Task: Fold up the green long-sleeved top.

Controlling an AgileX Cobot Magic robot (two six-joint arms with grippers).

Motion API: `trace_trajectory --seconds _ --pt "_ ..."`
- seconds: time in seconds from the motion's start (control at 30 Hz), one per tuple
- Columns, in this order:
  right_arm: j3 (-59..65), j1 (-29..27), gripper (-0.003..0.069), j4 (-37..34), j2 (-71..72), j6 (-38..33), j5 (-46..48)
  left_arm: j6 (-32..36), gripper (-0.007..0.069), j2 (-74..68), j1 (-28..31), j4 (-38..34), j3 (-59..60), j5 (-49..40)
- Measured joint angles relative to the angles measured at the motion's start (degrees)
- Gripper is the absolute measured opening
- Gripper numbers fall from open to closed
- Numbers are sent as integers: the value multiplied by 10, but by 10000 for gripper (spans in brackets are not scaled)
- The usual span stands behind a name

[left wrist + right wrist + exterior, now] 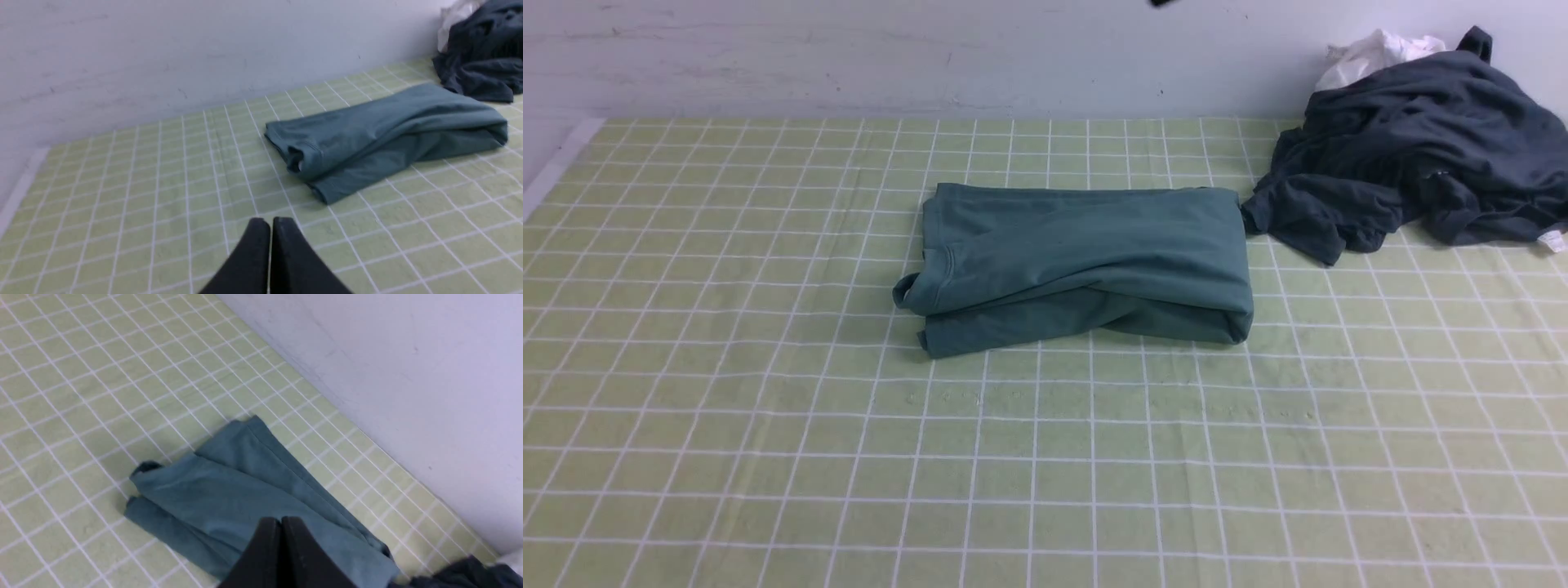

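Hovering with both my grippers pressed together over a checked table.

My left gripper (pixel 270 222) is empty, fingers touching; the folded green top (pixel 1078 261) lies ahead of it and off to its right. My right gripper (pixel 281 520), also pinched closed on nothing, hangs above that top. A dark clothes pile (pixel 1421 155) lies just beyond the top's right end.

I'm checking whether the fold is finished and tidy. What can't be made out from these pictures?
- Green top: sleeves and underside, hidden by its own folds, every view.
- Dark garment pile: cut by front view's right edge.
- White cloth: mostly buried behind that pile.
- Both arms: outside front view.
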State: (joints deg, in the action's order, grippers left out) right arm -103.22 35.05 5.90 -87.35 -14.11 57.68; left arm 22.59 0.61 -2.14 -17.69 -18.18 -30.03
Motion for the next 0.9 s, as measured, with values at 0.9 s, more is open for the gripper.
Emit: trace_trajectory --seconds 0.9 --pt "1015 -3 -16 -130 626 41 -750 2 -4 2 -37 20 5 16"
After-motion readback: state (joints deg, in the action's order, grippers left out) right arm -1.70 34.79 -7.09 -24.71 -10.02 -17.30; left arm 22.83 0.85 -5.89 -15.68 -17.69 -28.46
